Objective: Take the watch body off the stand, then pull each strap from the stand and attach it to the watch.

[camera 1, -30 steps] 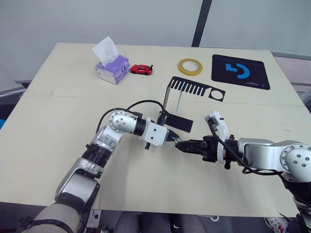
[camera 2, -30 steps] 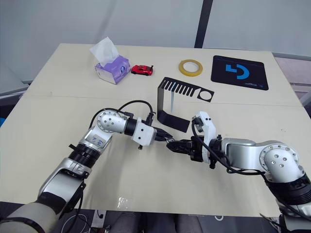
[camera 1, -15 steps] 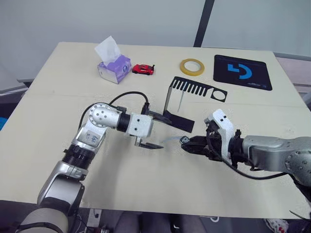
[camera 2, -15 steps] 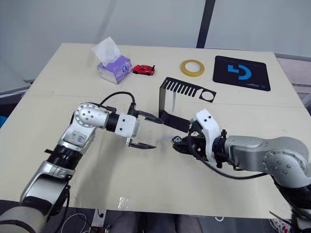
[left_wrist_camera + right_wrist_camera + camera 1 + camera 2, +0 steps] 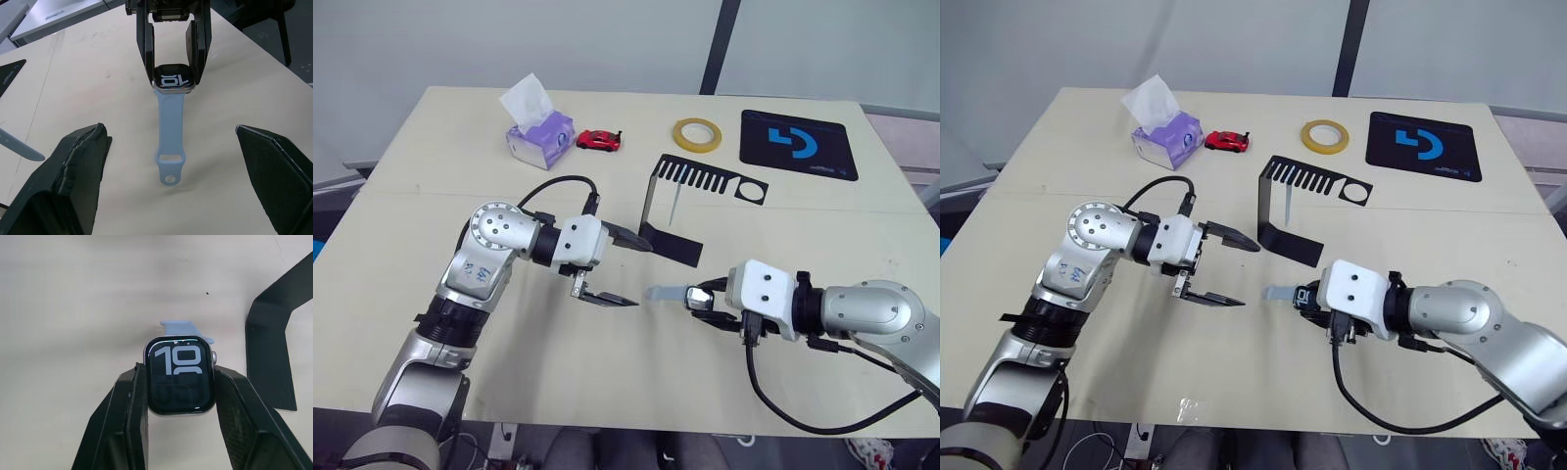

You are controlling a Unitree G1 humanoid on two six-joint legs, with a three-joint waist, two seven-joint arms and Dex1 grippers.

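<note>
- Right wrist view: the watch body [image 5: 180, 375] is clamped between the right gripper [image 5: 180, 396] fingers, over the table [image 5: 431, 196] in front of the stand [image 5: 690, 186].
- One smooth, flexible pale-blue strap [image 5: 169, 148] is now joined; a second ago both grippers met there.
- The left gripper [image 5: 619, 269] was since drawn back left, fingers spread, empty.
- The other strap [image 5: 676, 204] hangs on the stand.

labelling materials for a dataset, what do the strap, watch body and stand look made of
Strap: looks like soft matte silicone or rubber, pale blue, smooth, with a punched hole near its end.
Watch body: glossy dark glass face inside a silvery, probably metal rim.
Stand: thin bent sheet, likely metal with matte black paint; plastic is possible.
</note>
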